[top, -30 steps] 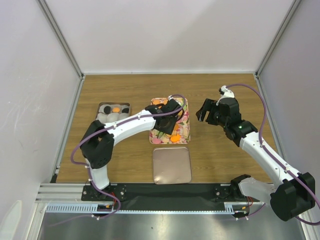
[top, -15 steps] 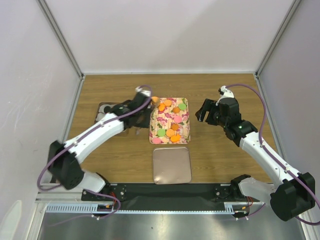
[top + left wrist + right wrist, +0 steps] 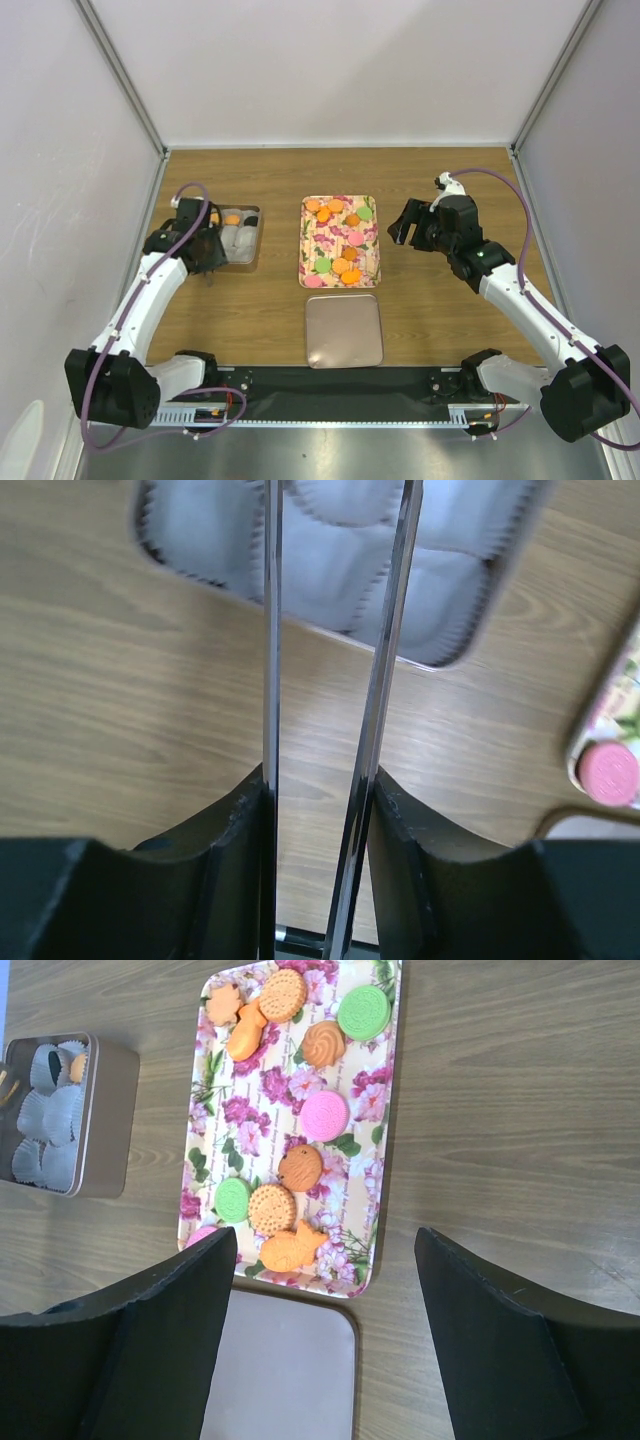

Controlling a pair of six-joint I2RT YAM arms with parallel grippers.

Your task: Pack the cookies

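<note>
- My left gripper (image 3: pixel 338 540) is narrow over the tin (image 3: pixel 105 1120), tips hidden, so I cannot tell its load.
- Right gripper (image 3: pixel 325 1345) gapes wide, empty; most cookies (image 3: pixel 300 1168) lie on the tray (image 3: pixel 386 1160).
- An off-centre release could crush the paper cups (image 3: pixel 45 1115).

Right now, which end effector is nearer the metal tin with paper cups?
Left. The left end effector is at the left side of the tin; the right end effector sits beyond the floral tray, well apart.
</note>
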